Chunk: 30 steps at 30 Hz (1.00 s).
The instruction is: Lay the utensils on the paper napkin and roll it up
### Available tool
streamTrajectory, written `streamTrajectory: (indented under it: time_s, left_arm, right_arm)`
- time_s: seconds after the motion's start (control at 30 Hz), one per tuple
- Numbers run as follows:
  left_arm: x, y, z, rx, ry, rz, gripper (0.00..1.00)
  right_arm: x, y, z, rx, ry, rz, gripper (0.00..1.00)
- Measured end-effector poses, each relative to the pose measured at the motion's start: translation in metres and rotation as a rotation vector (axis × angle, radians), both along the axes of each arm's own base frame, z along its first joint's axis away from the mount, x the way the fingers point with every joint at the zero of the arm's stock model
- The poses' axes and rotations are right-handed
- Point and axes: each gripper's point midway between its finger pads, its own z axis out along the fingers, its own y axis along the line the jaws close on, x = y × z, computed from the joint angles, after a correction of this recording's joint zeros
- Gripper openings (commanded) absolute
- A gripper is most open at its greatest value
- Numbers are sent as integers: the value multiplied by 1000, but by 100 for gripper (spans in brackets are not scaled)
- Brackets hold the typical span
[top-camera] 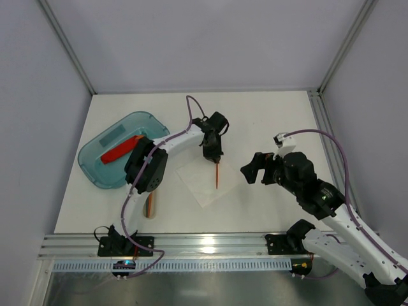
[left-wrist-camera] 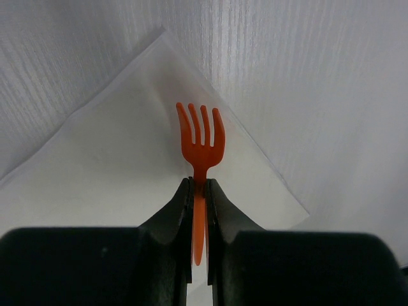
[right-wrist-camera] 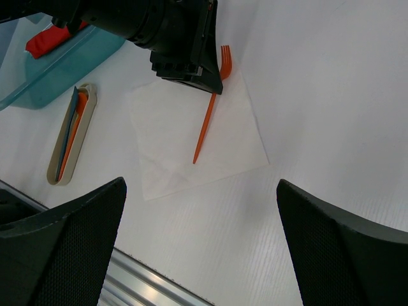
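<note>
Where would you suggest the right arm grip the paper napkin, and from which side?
Probably the corner nearest the right gripper, from the right and low: the paper napkin lies flat, that corner is bare, and the orange fork occupies its middle.

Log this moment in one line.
left fingers: shut on fork, over napkin | right fingers: open, empty | other utensils: in holder | roll: not started

We see a white table (top-camera: pixel 268 121) carrying three things: a teal plastic tray (top-camera: pixel 95 175) toward its left edge, a paper napkin (top-camera: pixel 201 185) lying flat near the centre, corners skewed to the table's edges, and a beige oblong holder (right-wrist-camera: pixel 57 180) between them, closer to the near edge.
</note>
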Motion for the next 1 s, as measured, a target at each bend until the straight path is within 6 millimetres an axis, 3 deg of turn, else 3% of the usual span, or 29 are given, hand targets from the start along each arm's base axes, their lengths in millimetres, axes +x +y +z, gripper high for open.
streamTrajectory:
  time_s: [0.3,0.43,0.7,0.83,0.93,1.0]
  left_arm:
    - [0,4,-6,16,11,10,18]
    - [0,5,-6,18,14,11,29]
    - [0,4,2,16,11,11,29]
    - [1,14,25,52,-22,-3,26]
    - [-1,38,65,106,-106,-5,27]
    - [-9,65,97,145,-176,6,27]
  right_arm:
    - [0,-2,-1,-5,2,-5,100]
    - [-2,-3,0,-3,0,-5,100]
    - [-3,-4,2,4,-7,-6,100]
    - [-4,-4,3,8,-7,-7,100]
    - [-4,-4,3,7,-7,-6,100]
    - [-5,-4,3,10,-10,-6,100]
